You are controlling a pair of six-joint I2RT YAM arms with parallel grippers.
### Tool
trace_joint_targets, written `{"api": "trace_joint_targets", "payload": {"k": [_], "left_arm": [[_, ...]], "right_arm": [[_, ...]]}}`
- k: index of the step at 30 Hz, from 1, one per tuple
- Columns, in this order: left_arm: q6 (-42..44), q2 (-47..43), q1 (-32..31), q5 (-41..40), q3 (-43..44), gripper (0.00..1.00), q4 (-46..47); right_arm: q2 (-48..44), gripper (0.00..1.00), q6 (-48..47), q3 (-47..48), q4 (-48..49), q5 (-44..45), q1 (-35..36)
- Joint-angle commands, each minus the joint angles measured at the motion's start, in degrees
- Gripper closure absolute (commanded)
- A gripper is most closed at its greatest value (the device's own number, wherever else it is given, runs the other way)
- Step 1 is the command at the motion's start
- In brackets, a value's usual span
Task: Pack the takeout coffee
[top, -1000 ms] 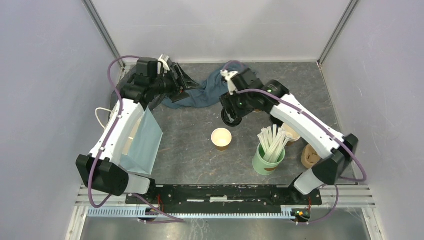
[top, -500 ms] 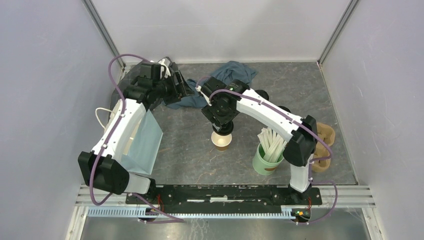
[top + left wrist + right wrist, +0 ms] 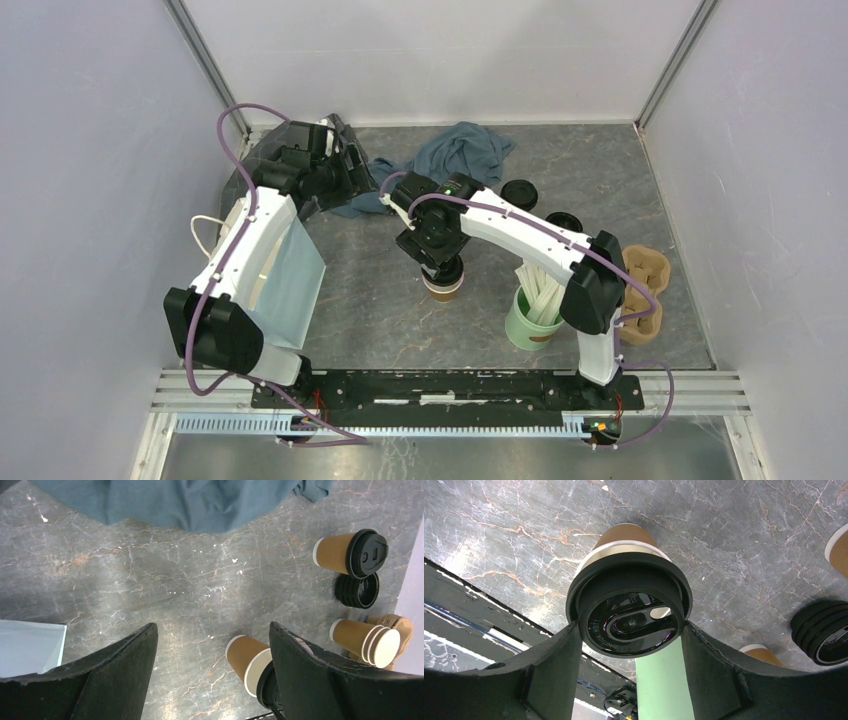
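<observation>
Fingers of the right claw (image 3: pixel 629 630) clench a round black plastic sip lid (image 3: pixel 626 605) at the mouth of a small brown kraft paper cup (image 3: pixel 624 532) mid-table. A second, already lidded brown paper cup (image 3: pixel 336 553) sits farther back, beside a stack of spare black lids (image 3: pixel 357 590). The left claw (image 3: pixel 212 630) gapes empty above the grey marbled table (image 3: pixel 150 580).

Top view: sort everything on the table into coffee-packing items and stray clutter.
Job: lidded cup; second cup, under the black lid in the right end effector; probably the cup carrier and blue bag.
Lying about: blue cloth; green stirrer cup; stacked lidless cups; spare lids.
</observation>
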Motion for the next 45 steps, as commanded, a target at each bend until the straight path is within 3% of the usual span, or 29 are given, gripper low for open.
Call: {"api": "trace_joint_targets", "payload": {"k": [1,33,36,40,45], "left_arm": [[3.4,-0.2,0.2,-3.8,3.1,0.12,-1.5],[5.1,-2.6,0.1,-4.4,1.6,0.11,-2.1],[5.2,-2.7,0.1,-4.5,1.4,0.11,-2.2],[5.5,-2.8,0.1,-4.4,1.6,0.11,-2.2],[5.6,-2.8,0.1,-3.5,2.0,0.11,-2.2]], "right_arm": [[0.2,0.39,-1.4,-0.2,2.0,-0.2,0.3],[1.1,0.37,0.0,-4.0,3.7,-0.8,0.8],[1.3,0.34,-0.2,-3.9,3.5,-0.8,0.8],[0.8,0.2,0.0,-2.7,3.1,-0.6,0.9],[-2.3,0.12,0.2,-3.9,4.5,0.4,0.8]]}}
